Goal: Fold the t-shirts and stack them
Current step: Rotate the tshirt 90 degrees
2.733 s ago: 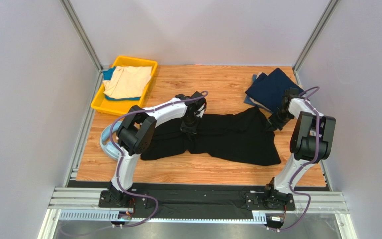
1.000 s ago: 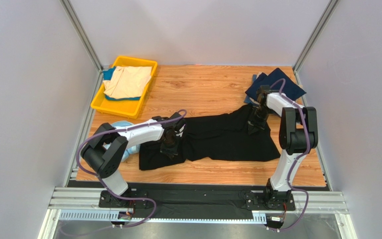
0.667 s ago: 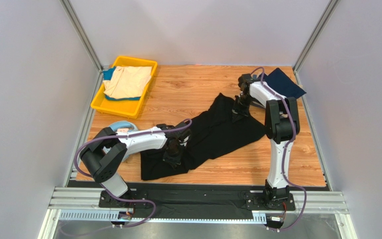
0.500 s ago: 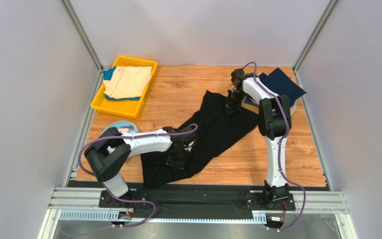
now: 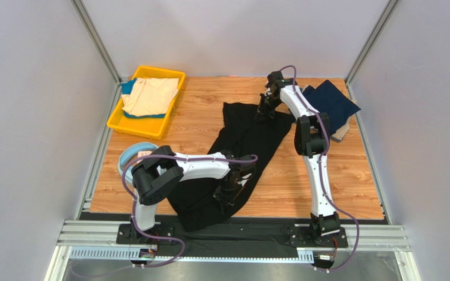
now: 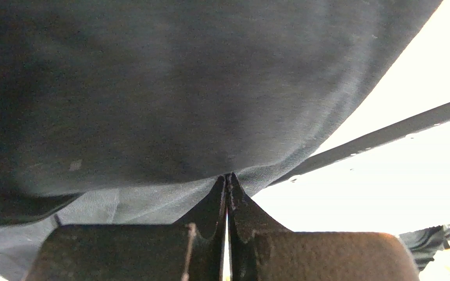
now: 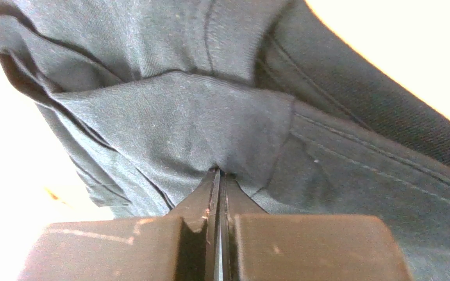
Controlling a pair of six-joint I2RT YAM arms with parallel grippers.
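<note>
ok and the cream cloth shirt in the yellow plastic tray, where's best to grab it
Likely from straight above, pinching a fold near the middle of the cream cloth shirt. It lies loosely folded inside the yellow plastic tray, whose walls block a sideways approach, and an edge grip could also catch the blue cloth under it.

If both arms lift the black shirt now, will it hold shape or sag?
Likely sags: the black shirt drapes limply between the left gripper and right gripper. Probably light, since thin pinched folds hold it.
</note>
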